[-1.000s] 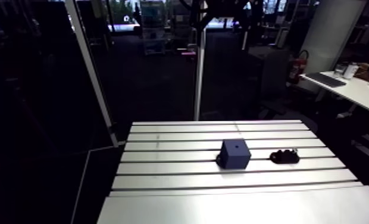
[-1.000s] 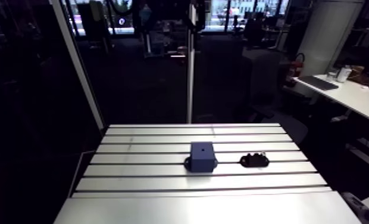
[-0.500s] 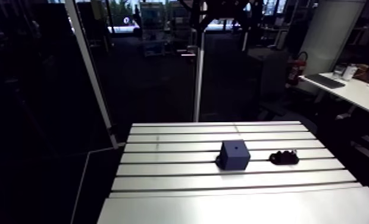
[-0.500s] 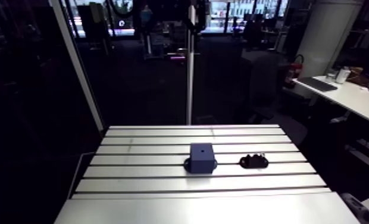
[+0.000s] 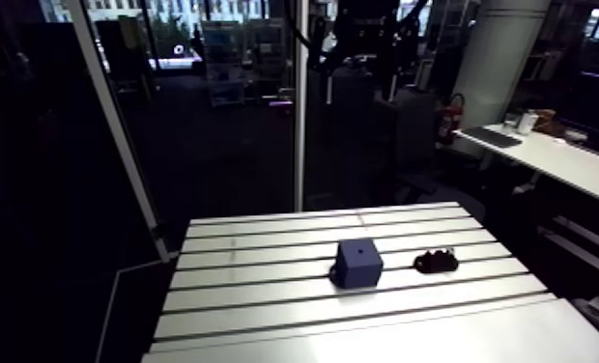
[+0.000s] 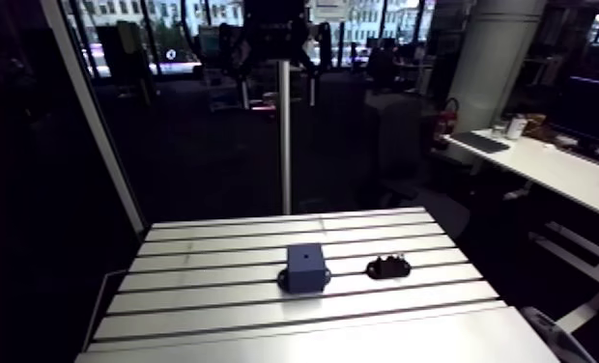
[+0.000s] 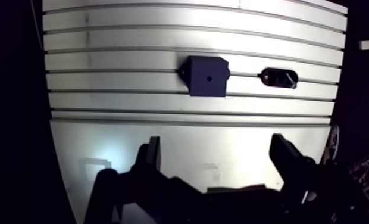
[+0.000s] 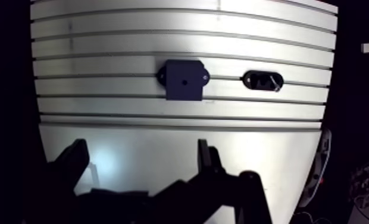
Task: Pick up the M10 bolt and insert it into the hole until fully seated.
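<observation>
Arm view: high and well back, looking down across the desk (image 5: 265, 323) from its near end.
Wrist view: above the desk, facing pretty much straight down past the pincer (image 7: 216, 146).
Both catch: block (image 7: 206, 76), dark part (image 7: 278, 77) beside it.

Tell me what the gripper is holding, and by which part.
Nothing. The gripper is open over bare table; the block and the small dark holder beside it lie well ahead, untouched.

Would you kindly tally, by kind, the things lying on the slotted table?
Dark blue block: 1
Small black holder: 1
Total: 2. What the holder carries is too dim to tell.
</observation>
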Controlling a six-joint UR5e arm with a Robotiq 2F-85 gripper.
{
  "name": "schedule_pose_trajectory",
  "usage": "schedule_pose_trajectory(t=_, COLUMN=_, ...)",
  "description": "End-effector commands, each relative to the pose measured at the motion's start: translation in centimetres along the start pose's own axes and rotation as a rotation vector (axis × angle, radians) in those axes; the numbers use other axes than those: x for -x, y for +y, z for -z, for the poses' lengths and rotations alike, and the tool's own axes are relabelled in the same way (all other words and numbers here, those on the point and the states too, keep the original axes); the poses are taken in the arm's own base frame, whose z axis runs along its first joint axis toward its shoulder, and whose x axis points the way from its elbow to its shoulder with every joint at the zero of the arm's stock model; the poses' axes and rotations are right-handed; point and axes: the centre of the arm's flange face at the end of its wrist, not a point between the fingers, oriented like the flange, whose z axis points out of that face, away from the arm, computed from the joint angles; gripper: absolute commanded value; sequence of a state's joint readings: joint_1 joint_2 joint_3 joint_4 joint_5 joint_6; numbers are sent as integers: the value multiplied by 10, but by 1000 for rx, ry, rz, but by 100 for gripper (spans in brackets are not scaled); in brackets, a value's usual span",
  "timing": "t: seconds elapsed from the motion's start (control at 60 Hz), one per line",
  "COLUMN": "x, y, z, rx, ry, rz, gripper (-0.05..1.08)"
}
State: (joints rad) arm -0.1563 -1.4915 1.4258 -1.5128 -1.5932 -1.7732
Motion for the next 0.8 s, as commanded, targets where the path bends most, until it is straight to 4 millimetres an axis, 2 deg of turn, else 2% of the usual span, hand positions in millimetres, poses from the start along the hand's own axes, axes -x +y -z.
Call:
schedule_pose_trajectory(t=0.017, x=13, y=87, z=-18, rx=14, ry=54, rz=-18, gripper=1)
schedule_pose_trajectory(t=0.083, x=14, y=97, z=-27, rx=13, ry=54, rz=-12, gripper=1)
schedule_pose_trajectory(t=0.283, x=12, y=109, z=-54, rx=39, ry=116, rz=33, gripper=1)
schedule_pose_trajectory(t=0.383, x=17, y=131, z=-67, rx=43, ry=132, rz=26, gripper=1)
schedule_pose_trajectory(t=0.417, x=22, y=140, z=-77, rx=32, ry=125, rz=32, gripper=1)
schedule_pose_trajectory(t=0.6, x=28, y=158, z=-92, rx=29, ry=139, rz=21, gripper=1)
schedule_pose_trajectory(t=0.633, x=32, y=168, z=-99, rx=37, ry=152, rz=1, gripper=1)
schedule_pose_trajectory(t=0.8, x=35, y=169, z=-117, rx=34, ry=181, rz=26, gripper=1)
